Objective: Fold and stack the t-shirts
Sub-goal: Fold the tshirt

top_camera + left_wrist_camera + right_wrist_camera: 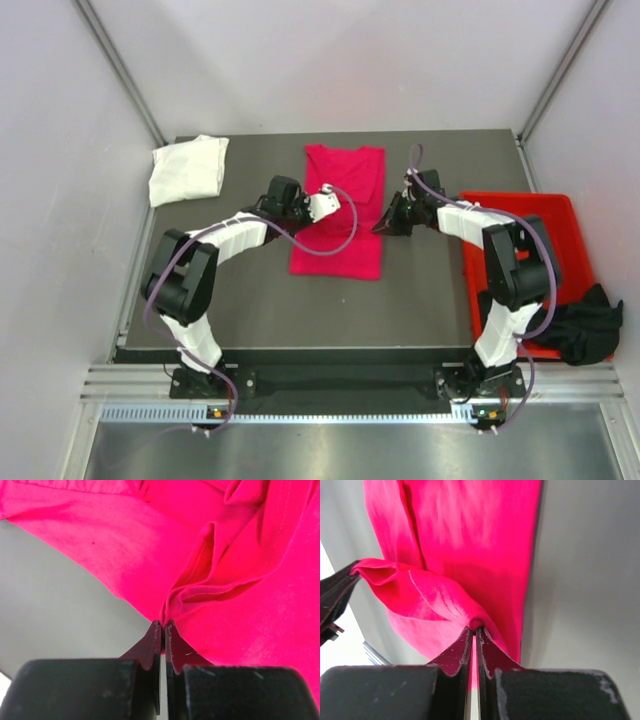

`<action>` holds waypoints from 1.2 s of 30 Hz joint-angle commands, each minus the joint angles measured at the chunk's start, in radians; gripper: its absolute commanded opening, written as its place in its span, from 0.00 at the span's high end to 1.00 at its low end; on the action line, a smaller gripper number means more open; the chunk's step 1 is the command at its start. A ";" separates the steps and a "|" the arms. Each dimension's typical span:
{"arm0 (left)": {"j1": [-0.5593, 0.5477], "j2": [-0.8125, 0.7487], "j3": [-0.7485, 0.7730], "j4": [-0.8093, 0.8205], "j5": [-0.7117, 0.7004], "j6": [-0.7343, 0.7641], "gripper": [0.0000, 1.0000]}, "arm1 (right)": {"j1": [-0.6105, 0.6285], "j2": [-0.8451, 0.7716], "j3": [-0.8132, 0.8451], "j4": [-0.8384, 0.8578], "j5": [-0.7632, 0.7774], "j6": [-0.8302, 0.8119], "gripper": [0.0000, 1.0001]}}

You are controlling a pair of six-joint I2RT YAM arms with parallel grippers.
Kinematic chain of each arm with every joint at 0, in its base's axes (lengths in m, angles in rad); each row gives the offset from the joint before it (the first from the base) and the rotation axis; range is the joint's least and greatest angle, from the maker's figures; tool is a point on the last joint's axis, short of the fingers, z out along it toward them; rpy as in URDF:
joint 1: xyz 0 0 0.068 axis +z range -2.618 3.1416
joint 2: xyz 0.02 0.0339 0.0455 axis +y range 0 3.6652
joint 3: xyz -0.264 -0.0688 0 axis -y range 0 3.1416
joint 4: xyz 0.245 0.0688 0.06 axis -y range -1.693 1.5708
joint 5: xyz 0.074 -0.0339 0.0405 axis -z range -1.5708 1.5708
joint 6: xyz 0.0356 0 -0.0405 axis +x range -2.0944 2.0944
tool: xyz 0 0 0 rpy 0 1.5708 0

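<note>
Magenta t-shirt (338, 215) lies lengthwise at centre frame on the worktop (250, 300); the left jaws are pinched tight on its left edge, and the right jaws are pinched tight on a raised flap at its right edge. White t-shirt (188, 168) sits loosely folded at upper left, and the black t-shirt (585, 325) drapes over the red bin (560, 215) at lower right. Judgement: move both pinches together at even height, keep the cloth taut between them, and lay the edge square before letting go.
</note>
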 commanded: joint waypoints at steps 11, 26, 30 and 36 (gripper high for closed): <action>0.033 0.136 0.114 0.144 -0.059 -0.067 0.65 | -0.093 0.076 0.122 0.048 0.016 -0.027 0.51; 0.069 -0.153 0.029 -0.252 0.235 -0.051 0.57 | 0.099 -0.251 -0.057 -0.193 0.285 -0.155 0.47; 0.003 -0.335 -0.214 -0.244 0.260 0.173 0.43 | 0.165 -0.282 -0.153 -0.188 0.227 -0.109 0.44; -0.013 -0.361 -0.336 -0.195 0.205 0.256 0.36 | 0.193 -0.285 -0.245 -0.110 0.228 -0.055 0.43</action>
